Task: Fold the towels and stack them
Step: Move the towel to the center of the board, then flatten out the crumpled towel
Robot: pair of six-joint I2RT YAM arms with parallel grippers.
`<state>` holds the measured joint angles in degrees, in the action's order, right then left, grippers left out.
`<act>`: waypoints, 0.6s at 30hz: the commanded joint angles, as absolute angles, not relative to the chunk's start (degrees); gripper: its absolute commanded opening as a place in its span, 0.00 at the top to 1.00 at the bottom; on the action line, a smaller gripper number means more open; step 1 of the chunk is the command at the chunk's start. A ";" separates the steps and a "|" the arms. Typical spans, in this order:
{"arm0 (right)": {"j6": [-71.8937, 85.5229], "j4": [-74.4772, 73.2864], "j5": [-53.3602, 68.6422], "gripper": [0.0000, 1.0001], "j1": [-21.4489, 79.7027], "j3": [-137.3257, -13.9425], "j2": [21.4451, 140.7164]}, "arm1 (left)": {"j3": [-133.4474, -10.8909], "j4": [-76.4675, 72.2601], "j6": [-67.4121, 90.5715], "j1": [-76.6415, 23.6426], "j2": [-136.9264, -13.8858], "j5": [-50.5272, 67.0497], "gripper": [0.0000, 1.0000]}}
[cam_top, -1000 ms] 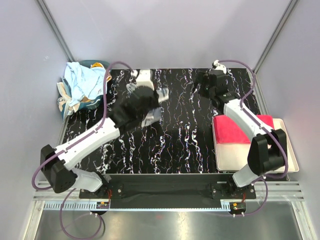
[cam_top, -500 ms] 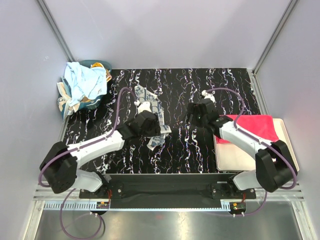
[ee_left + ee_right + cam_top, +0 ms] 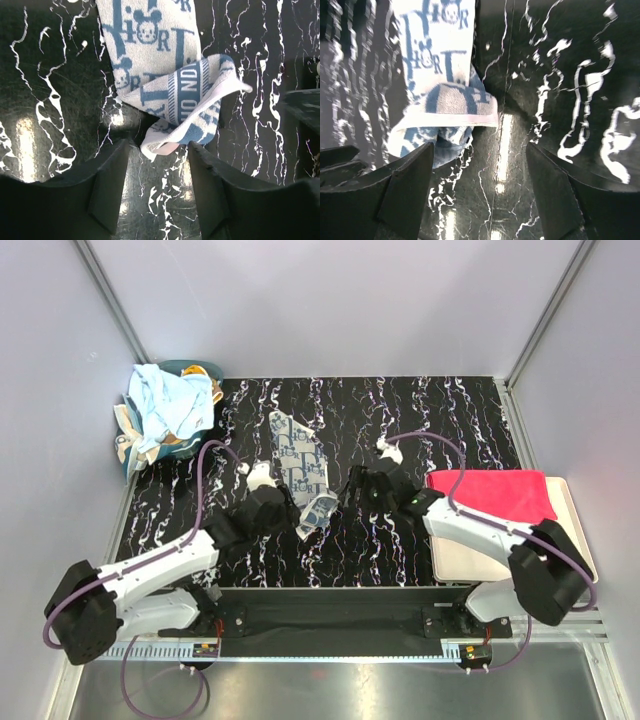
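Note:
A pale grey towel [image 3: 297, 455] with a dark-blue monogram pattern lies lengthwise on the black marbled table, its near end [image 3: 318, 510] crumpled and folded over. My left gripper [image 3: 288, 512] is open just short of that crumpled end [image 3: 190, 105], with the towel's edge showing between its fingertips [image 3: 110, 185]. My right gripper [image 3: 350, 488] is open to the right of the same end [image 3: 445, 115], which lies close to its left finger [image 3: 410, 185]. A bright pink-red towel [image 3: 495, 495] rests folded on the cream tray [image 3: 510, 558]. A light blue towel [image 3: 165, 400] is heaped at the back left.
The light blue heap sits on a teal basket [image 3: 192, 368] off the table's back-left corner, with cream cloth [image 3: 126, 435] hanging below it. The tray lies at the table's right edge. Grey walls close in on all sides.
My left gripper opened and let go of the monogram towel, which now lies on the table, and drew back toward me. My right arm swung from the back right to the towel's near end.

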<state>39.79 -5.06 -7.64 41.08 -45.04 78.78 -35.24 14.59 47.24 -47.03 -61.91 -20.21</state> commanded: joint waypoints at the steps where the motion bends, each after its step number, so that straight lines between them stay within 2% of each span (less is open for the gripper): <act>1: 40.96 -1.59 -10.02 0.20 42.10 -46.23 82.96 | -32.61 10.55 47.81 -47.20 -60.64 -18.11 0.48; 7: 39.12 1.67 -9.22 0.25 42.36 -47.46 87.27 | -28.04 4.67 47.20 -47.28 -62.22 -12.58 0.52; 18: 30.51 12.21 -10.46 0.36 42.45 -46.93 93.15 | -26.54 -7.91 46.14 -49.66 -75.48 -12.57 0.51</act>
